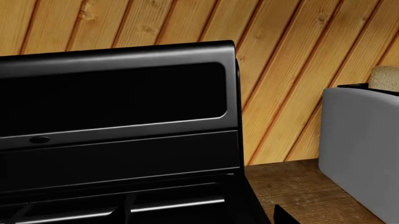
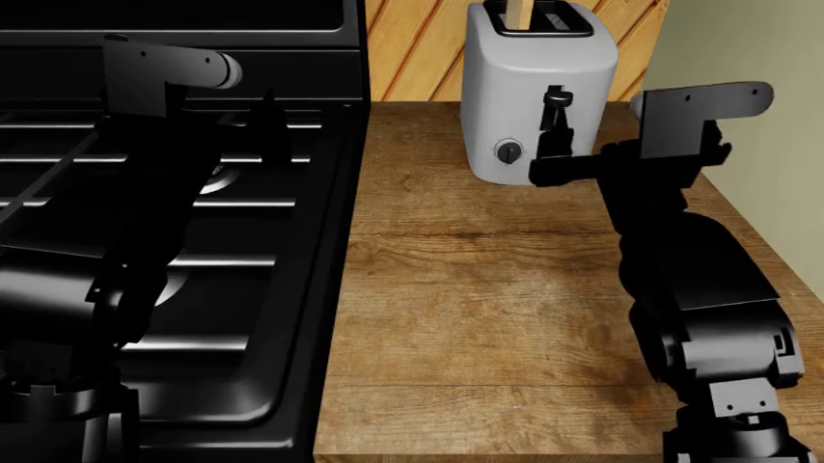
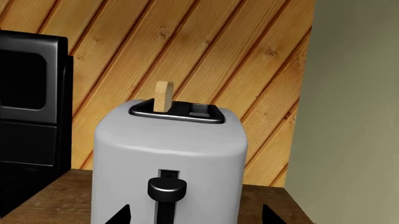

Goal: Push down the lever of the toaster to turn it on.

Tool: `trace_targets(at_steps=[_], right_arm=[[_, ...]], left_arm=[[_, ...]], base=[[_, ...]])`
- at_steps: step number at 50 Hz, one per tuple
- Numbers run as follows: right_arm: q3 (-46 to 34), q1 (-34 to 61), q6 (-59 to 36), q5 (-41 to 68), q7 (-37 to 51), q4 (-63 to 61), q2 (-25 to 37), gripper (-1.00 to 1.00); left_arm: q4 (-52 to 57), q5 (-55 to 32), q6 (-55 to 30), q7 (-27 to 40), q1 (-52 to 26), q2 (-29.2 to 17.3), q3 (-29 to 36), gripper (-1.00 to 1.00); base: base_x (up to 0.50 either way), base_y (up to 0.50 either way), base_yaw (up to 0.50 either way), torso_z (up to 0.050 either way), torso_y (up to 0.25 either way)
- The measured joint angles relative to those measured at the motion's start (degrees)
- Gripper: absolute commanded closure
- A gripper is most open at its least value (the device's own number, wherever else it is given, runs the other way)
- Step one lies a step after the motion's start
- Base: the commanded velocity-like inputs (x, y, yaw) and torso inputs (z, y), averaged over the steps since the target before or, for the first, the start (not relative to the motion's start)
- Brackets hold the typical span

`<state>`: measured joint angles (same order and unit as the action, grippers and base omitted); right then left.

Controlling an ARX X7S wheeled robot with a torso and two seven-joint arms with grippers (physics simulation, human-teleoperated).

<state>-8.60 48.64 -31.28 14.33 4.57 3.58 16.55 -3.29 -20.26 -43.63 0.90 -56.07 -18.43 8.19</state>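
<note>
The light grey toaster (image 3: 187, 154) stands on the wooden counter against the plank wall, with a slice of bread (image 3: 163, 96) upright in one top slot. Its black lever (image 3: 166, 186) sits at the top of the vertical slot on the front face. My right gripper (image 3: 196, 217) is open. Its fingertips (image 3: 121, 215) are still well short of the front face, off to the right of the lever. In the head view the right gripper (image 2: 554, 145) is in front of the toaster (image 2: 515, 87), beside the round knob (image 2: 510, 151). My left gripper (image 2: 264, 125) is open and empty over the stove.
A black stove (image 2: 180, 222) with grates fills the left side, and its back panel (image 1: 118, 98) fills the left wrist view. The toaster's side (image 1: 358, 154) shows there too. The wooden counter (image 2: 489, 318) runs from the stove to a pale wall (image 3: 355, 93) on the right.
</note>
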Motion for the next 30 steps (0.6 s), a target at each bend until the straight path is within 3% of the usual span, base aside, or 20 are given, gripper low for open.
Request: trace_targets(at_steps=[13, 14, 30], right_arm=[[0.28, 2.7, -3.43, 0.58, 0.78, -4.17, 0.94, -1.0], [0.2, 3.08, -3.42, 0.57, 0.73, -3.9, 0.87, 1.0], [-2.98, 9.43, 1.01, -1.06, -1.17, 7.57, -1.53, 1.0]], left_arm=[[0.11, -0.28, -0.04, 0.12, -0.14, -0.15, 0.0, -1.0], [0.15, -0.3, -0.07, 0.14, -0.15, -0.16, 0.01, -1.0], [0.52, -0.53, -0.41, 0.45, -0.23, -0.32, 0.24, -1.0]], base=[[0.0, 0.0, 0.0, 0.0, 0.0], [0.0, 0.0, 0.0, 0.0, 0.0], [0.0, 0.0, 0.0, 0.0, 0.0]])
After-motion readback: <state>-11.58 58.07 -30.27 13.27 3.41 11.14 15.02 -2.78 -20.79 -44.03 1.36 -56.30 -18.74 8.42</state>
